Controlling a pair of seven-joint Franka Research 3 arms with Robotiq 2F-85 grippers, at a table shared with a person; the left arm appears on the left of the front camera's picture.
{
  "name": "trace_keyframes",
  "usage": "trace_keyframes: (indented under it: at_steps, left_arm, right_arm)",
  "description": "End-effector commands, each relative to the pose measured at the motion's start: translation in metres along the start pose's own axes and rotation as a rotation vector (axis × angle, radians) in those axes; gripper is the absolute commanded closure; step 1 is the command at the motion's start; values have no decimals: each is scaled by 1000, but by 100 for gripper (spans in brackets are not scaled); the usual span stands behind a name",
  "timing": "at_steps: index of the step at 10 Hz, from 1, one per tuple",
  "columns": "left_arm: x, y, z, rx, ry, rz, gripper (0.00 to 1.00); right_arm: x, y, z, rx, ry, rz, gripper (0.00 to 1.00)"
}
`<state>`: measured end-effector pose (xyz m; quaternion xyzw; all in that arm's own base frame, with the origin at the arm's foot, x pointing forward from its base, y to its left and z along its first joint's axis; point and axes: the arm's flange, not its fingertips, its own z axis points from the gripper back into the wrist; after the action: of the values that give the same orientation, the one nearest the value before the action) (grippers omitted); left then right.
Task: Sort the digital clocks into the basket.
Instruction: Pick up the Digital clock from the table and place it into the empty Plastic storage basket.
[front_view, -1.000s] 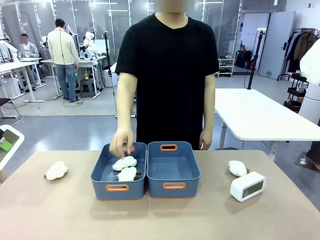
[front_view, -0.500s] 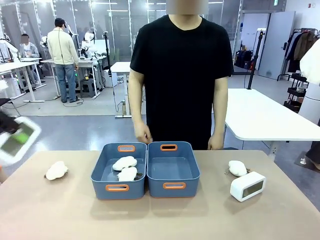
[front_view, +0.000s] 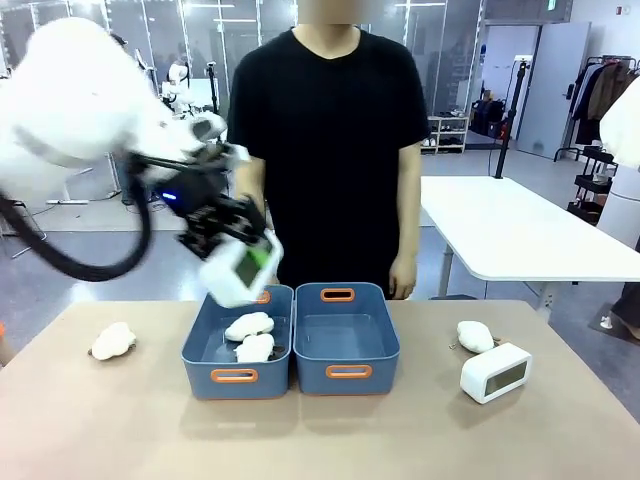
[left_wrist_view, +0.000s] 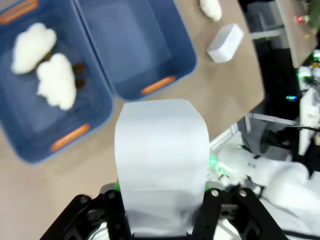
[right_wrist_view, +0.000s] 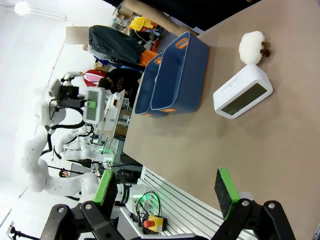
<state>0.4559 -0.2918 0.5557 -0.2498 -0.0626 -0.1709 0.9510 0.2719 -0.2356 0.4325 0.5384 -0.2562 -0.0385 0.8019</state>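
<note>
**Left arm holds a clock in the air by the bins**

A tan table (front_view: 100, 430) stands in an open hall with a grey floor, glass partitions and a white table (front_view: 520, 235) farther back on the right. A person (front_view: 330, 150) in a black T-shirt stands at the far side, arms hanging down.

Two blue-grey bins with orange handle slots sit side by side, touching, at the table's middle. The left bin (front_view: 200, 345) holds two plush toys (front_view: 250, 337) lying close together. The right bin (front_view: 346, 340) is empty.

The left gripper (left_wrist_view: 162, 192) is clamped on a held clock (front_view: 240, 268), its green pads pressed against the clock's two sides. In the front view this clock hangs tilted in front of the left bin's far rim, clear of both bins. Whether it is right over a bin cannot be told.

The second clock (front_view: 495, 372) stands on the table well to the right of the bins, with a plush (front_view: 475, 336) just behind it. Another plush (front_view: 113, 340) lies on the table left of the bins.

The right gripper (right_wrist_view: 165, 192) hovers off to the right, out of the front view, fingers wide apart with nothing between them.
</note>
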Motion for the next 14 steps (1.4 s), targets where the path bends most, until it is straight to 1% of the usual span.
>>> trace_keyframes:
  at_steps: [1, 2, 3, 4, 5, 7, 8, 9, 10, 12, 13, 14]
  left_arm:
    - [56, -16, -49, 133, 10, 5, 48]
    - [63, -31, -80, 171, -4, 38, 48]
    - [97, -32, -111, 191, -79, 42, 48]
    - [105, -37, -135, 217, -85, 121, 48]
    - [118, -42, -156, 249, -124, 130, 48]
    - [119, -43, -180, 299, -84, 199, 48]
    - [121, -42, -184, 307, -75, 206, 15]
    - [118, -44, -183, 310, -69, 209, 9]
    - [121, -45, -182, 307, -67, 202, 0]
    - [119, -45, -177, 289, -54, 181, 0]
    - [115, -41, -170, 258, -33, 164, 0]
    - [105, -37, -160, 214, 14, 124, 0]
  right_arm:
    - [0, 1, 1, 16, -12, 25, 0]
    - [0, 1, 1, 16, -12, 25, 0]
    - [0, 1, 1, 16, -12, 25, 0]
    - [0, 1, 1, 16, -12, 25, 0]
    - [0, 1, 1, 16, -12, 25, 0]
    - [0, 1, 1, 16, -12, 25, 0]
    - [0, 1, 1, 16, -12, 25, 0]
    - [0, 1, 1, 16, -12, 25, 0]
    - [0, 1, 1, 16, -12, 25, 0]
    - [0, 1, 1, 16, -12, 25, 0]
    - [0, 1, 1, 16, -12, 25, 0]
    - [0, 1, 1, 16, -12, 25, 0]
